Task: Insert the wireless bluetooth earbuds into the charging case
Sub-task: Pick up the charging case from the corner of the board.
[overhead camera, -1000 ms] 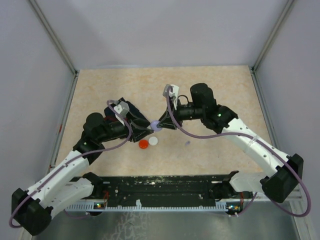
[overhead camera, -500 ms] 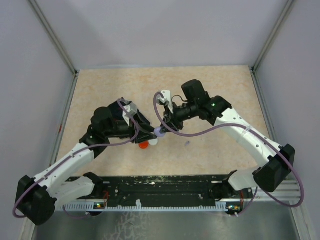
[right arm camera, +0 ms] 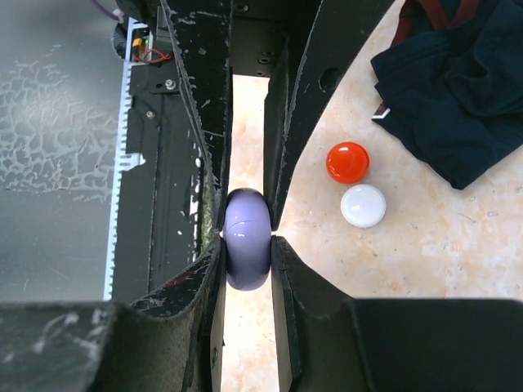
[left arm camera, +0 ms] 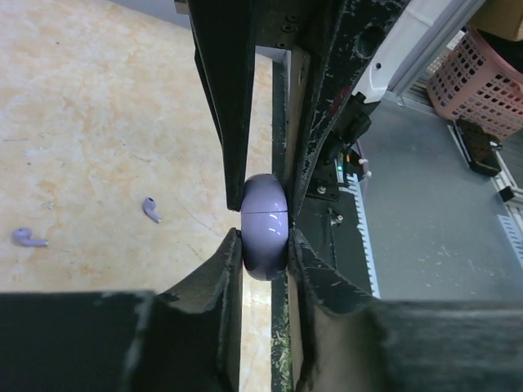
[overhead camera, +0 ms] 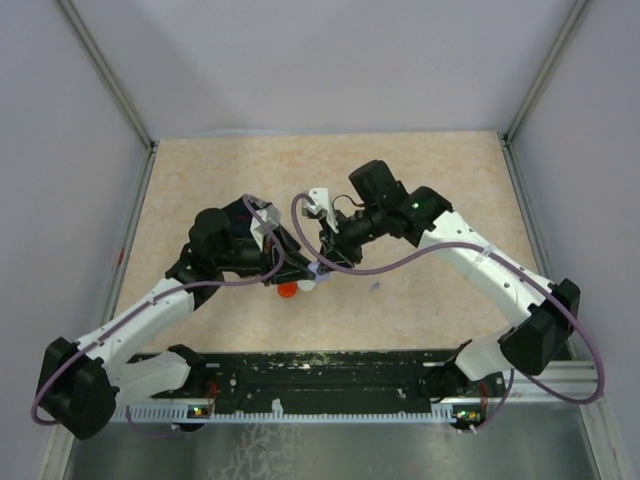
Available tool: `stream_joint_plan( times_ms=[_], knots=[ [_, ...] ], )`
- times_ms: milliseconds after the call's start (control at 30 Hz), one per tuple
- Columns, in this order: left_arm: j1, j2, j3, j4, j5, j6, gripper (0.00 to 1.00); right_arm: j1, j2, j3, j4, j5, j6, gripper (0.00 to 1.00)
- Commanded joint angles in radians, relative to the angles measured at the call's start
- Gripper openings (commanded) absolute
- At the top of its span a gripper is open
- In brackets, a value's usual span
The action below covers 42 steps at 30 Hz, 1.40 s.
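Both the left gripper (left arm camera: 265,245) and the right gripper (right arm camera: 247,245) clamp the lavender charging case (left arm camera: 265,222), with two lavender earbuds (left arm camera: 151,209) lying on the table (left arm camera: 82,122) at its three to four o'clock.

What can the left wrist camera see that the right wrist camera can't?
Only the left wrist view: a lavender earbud and a second lavender earbud lying on the table, plus a pink basket beyond it. Only the right wrist view: a red case and a white case next to each other, near dark fabric. Both: the lavender case, pinched by the left gripper and the right gripper at once.
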Motion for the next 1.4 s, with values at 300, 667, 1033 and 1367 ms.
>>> stream_joint_plan(
  times_ms=[300, 667, 1033, 1367],
  knots=[
    [-0.007, -0.071, -0.056, 0.104, -0.013, 0.002, 0.00, 0.011, -0.056, 0.002, 0.114, 0.015, 0.034, 0.34],
    [-0.006, -0.205, -0.252, 0.458, -0.192, -0.159, 0.00, -0.074, -0.186, -0.221, 0.420, -0.138, 0.188, 0.47],
    [-0.006, -0.206, -0.316, 0.648, -0.259, -0.268, 0.00, -0.073, -0.170, -0.300, 0.610, -0.230, 0.322, 0.46],
    [-0.007, -0.182, -0.336, 0.737, -0.268, -0.317, 0.00, -0.073, -0.151, -0.303, 0.648, -0.271, 0.347, 0.32]
  ],
)
